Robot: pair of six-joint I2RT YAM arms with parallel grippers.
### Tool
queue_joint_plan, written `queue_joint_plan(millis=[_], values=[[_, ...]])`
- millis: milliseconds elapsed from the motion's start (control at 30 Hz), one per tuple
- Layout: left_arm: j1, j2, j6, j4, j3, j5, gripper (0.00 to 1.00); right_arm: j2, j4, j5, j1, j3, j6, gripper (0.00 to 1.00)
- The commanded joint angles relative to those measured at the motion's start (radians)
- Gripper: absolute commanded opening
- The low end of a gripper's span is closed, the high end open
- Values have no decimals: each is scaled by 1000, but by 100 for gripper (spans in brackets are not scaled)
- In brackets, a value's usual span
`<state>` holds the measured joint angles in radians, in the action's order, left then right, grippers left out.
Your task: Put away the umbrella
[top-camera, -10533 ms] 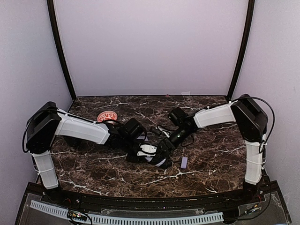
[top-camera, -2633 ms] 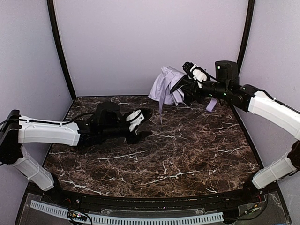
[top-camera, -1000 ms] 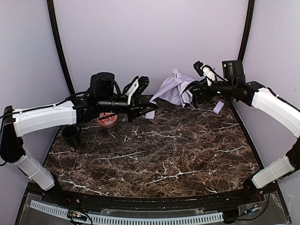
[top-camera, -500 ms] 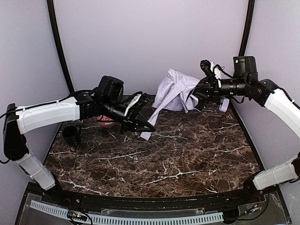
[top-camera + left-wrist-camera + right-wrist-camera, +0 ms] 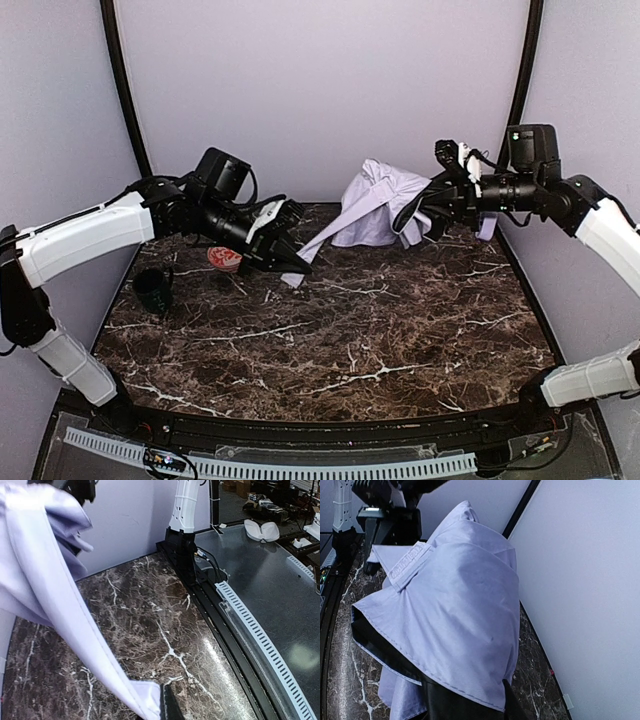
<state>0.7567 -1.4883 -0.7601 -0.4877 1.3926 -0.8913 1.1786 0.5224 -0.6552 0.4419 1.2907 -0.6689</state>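
Dark brown marble-pattern table top (image 5: 400,340) with white veins. Enclosed by a plain pale lavender back wall (image 5: 320,90) and matching side walls (image 5: 50,120). Black curved posts (image 5: 125,110) at both rear corners. Black rail (image 5: 330,432) along the near edge, white slotted strip (image 5: 300,467) below. Evenly lit. Glossy grey surface (image 5: 260,570) beyond the rail.

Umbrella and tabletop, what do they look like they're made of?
The umbrella looks like thin woven fabric, pale lavender and matte: it drapes, folds and shows stitched hems. The tabletop looks like polished dark marble, or possibly a marble-pattern laminate: white veins, slight gloss.
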Motion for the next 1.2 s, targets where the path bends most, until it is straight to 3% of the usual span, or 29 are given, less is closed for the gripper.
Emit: queue_joint_plan(millis=[0,100,233,400,633,867,1033,1167], values=[[28,-74,-83,-68,11,-64,0,-73,-195,-24,32,-29,45,0],[16,-97,-115,-25,10,4,0,-105,-189,-207,43,-37,22,0],[-17,-124,-127,-18,31,-7,0,-107,-17,-317,100,15,-91,0],[-7,-181,-156,9,70,3,0,-76,80,-235,218,24,-101,0],[33,-389,-296,-76,255,14,0,8,-84,-213,423,-11,-42,0],[-10,-433,-278,22,295,54,0,146,164,-196,514,59,-146,0],[-59,-407,-297,68,308,158,0,199,167,-149,562,-69,-97,0],[-59,-358,-209,200,295,241,0,247,-12,-119,562,-244,6,0]])
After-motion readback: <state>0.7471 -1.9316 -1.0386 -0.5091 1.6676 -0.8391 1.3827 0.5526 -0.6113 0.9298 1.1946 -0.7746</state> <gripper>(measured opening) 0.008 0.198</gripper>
